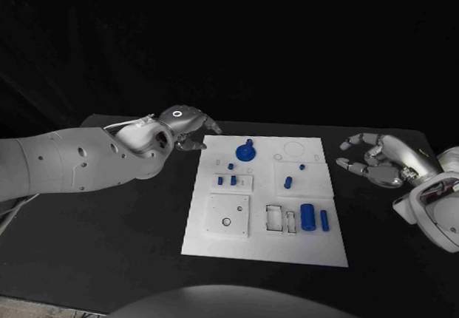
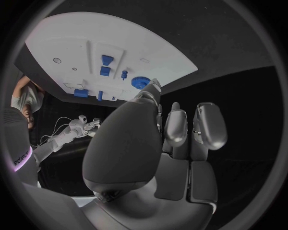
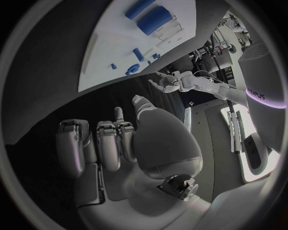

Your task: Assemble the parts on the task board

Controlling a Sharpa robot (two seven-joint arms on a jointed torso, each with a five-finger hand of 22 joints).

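White and rectangular, the task board (image 1: pixel 266 240) lies flat in the middle of a black table (image 1: pixel 105 246), between the robot's two hands. Small blue parts sit on it. A round blue gear-like part (image 1: pixel 246 152) stands at the far end of the board, just beside the left hand's fingertips. Nearer the middle are several small blue pegs (image 1: pixel 227 180) on the left hand's side and two short blue pegs (image 1: pixel 288 182) toward the right hand's side. A large blue cylinder (image 1: pixel 309 216) and a thinner blue bar (image 1: pixel 324 220) lie side by side at the near end, on the right hand's side, next to open rectangular slots (image 1: pixel 274 217) in the board.

At the board's far corner, the left hand (image 1: pixel 186 131) hovers over the table by the edge. Its fingers are curled inward, and it holds nothing.

Well apart from the board's opposite edge, the right hand (image 1: pixel 377 162) hangs above the table. Its fingers are spread and slightly bent, and it holds nothing.
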